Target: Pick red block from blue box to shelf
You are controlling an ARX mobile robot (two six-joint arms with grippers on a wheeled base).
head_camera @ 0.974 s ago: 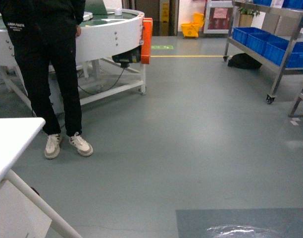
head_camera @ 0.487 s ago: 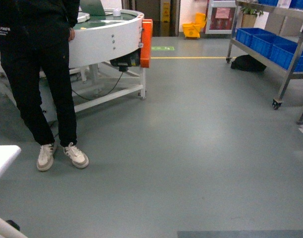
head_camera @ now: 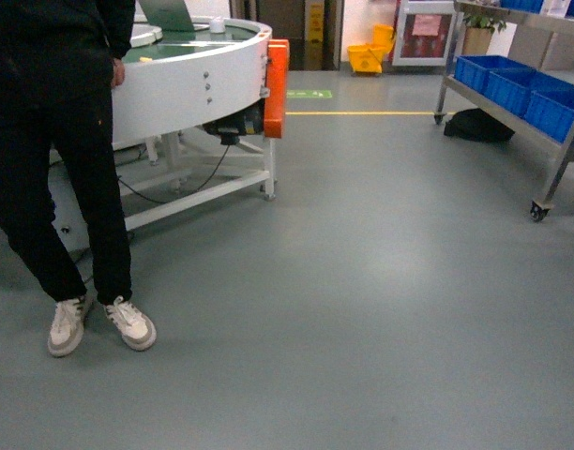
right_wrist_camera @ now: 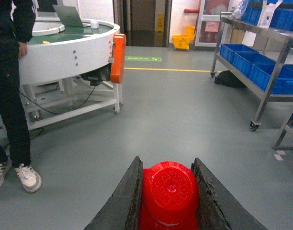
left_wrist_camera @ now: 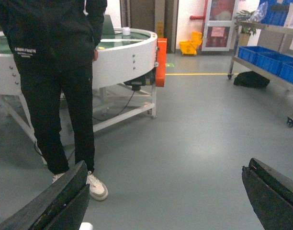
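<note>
The red block (right_wrist_camera: 170,189), glossy with its round stud facing the camera, sits clamped between the two dark fingers of my right gripper (right_wrist_camera: 166,165), which is shut on it above the grey floor. My left gripper (left_wrist_camera: 166,165) is open, its fingers wide apart with only floor between them. Neither gripper appears in the head view. The shelf (head_camera: 512,98), a steel rack on castors carrying dark blue crates, stands at the right, and also shows as the shelf (right_wrist_camera: 276,62) in the right wrist view. The blue box is out of view.
A person in black (head_camera: 62,169) stands at the left beside a round white table (head_camera: 193,80) with an orange end panel (head_camera: 276,80). A black bag (head_camera: 476,125) lies under the shelf. A yellow mop bucket (head_camera: 367,58) stands far back. Grey floor (head_camera: 362,309) stretches ahead.
The head view has advanced over the floor: the white table corner at lower left has dropped out, the person has slid left and the shelf toward the right edge.
</note>
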